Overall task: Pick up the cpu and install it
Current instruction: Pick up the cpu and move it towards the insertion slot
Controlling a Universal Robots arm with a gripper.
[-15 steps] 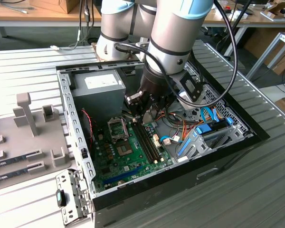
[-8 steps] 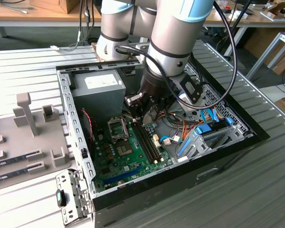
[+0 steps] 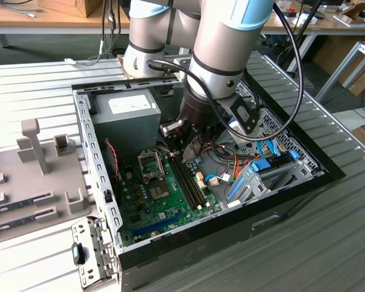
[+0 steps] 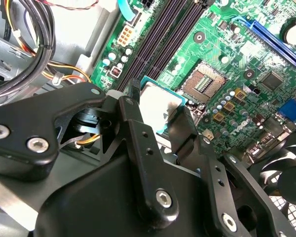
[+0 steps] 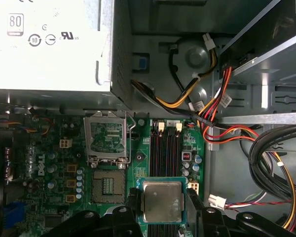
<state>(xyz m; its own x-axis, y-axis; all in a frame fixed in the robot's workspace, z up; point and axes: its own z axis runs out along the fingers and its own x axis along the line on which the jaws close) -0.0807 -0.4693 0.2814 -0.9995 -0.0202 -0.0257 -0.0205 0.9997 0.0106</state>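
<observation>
Open case [image 3: 97, 176]; in the exterior view, power supply [image 3: 125, 115] at 11 o'clock within it, motherboard [image 3: 152, 204] at 7 o'clock; arm [image 3: 219, 55] over the centre. Gripper [image 3: 177, 145] partly closed, fingers [image 5: 133, 203] clamping the cpu [image 5: 162, 201] by two opposite edges; cpu held flat above the memory slots [image 5: 164, 145], at 1 o'clock of the open socket [image 3: 157, 191], clear of it; bracket [image 5: 107, 137] raised.

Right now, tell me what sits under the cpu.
In the first wrist view, the cpu, gripped by the gripper, hangs over the black memory slots, beside the open socket. The board directly beneath it is hidden.
</observation>
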